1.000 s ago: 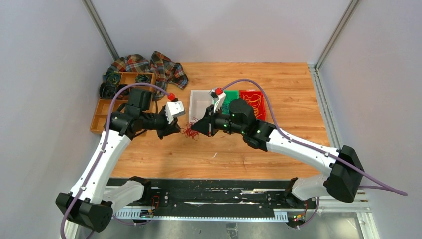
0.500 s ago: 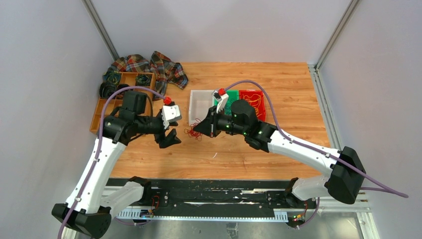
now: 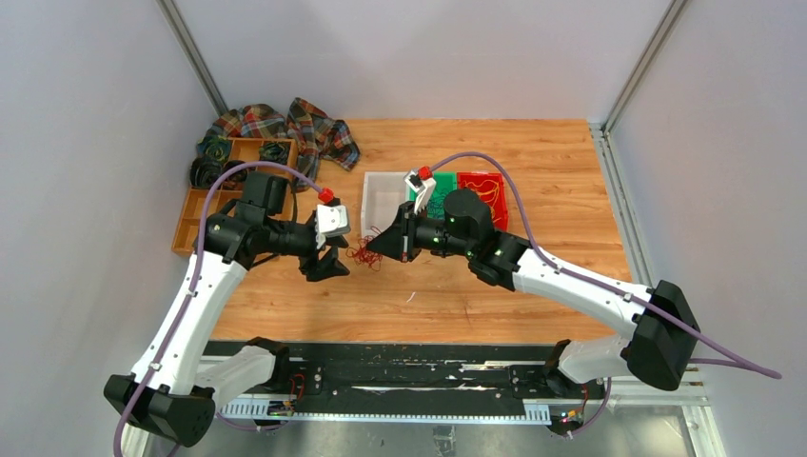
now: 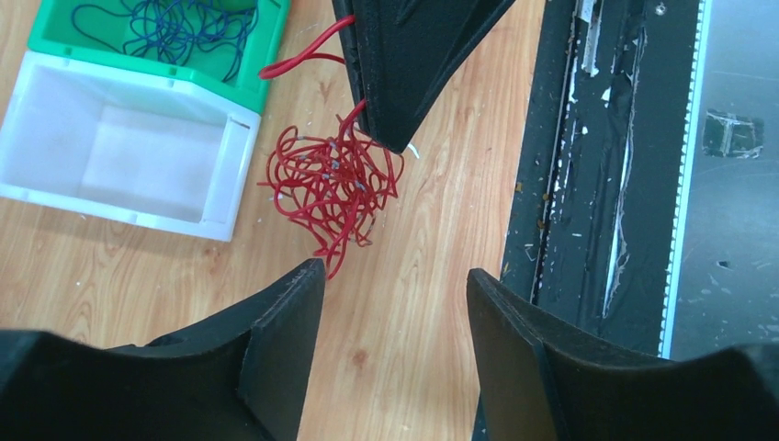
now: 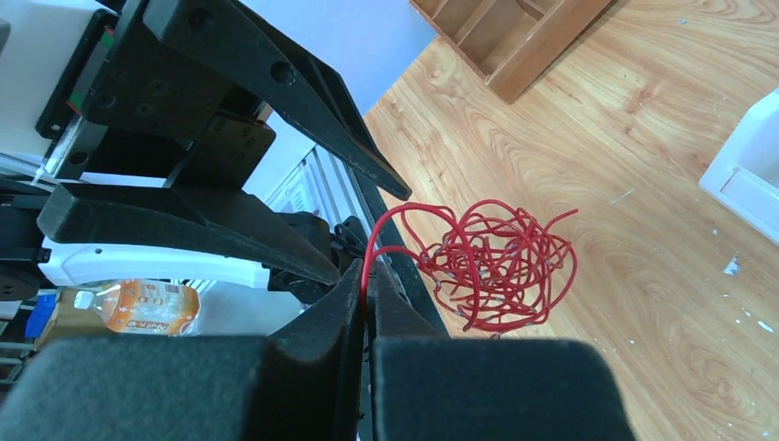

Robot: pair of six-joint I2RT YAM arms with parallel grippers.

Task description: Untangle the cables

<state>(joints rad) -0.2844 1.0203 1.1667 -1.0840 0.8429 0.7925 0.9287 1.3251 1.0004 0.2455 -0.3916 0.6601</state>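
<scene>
A tangled ball of thin red cables (image 3: 363,253) hangs well above the wooden table between the two grippers. My right gripper (image 3: 377,246) is shut on one red strand, which loops out from between its fingertips (image 5: 369,271) to the ball (image 5: 501,262). My left gripper (image 4: 395,273) is open and holds nothing. It sits just left of the ball (image 4: 333,182), whose lowest strand ends beside the left finger's tip. More cables lie in bins: dark blue ones (image 4: 174,26) and yellow-orange ones (image 3: 487,194).
A white bin (image 4: 230,175), a green bin (image 4: 266,57) and a red bin (image 3: 481,175) stand in a row behind the grippers. A wooden tray (image 3: 202,205) with dark rolls and a plaid cloth (image 3: 285,129) sit at the far left. The table's near edge meets a black rail (image 4: 597,184).
My left gripper has opened and moved slightly nearer. The right gripper keeps its strand and has barely moved.
</scene>
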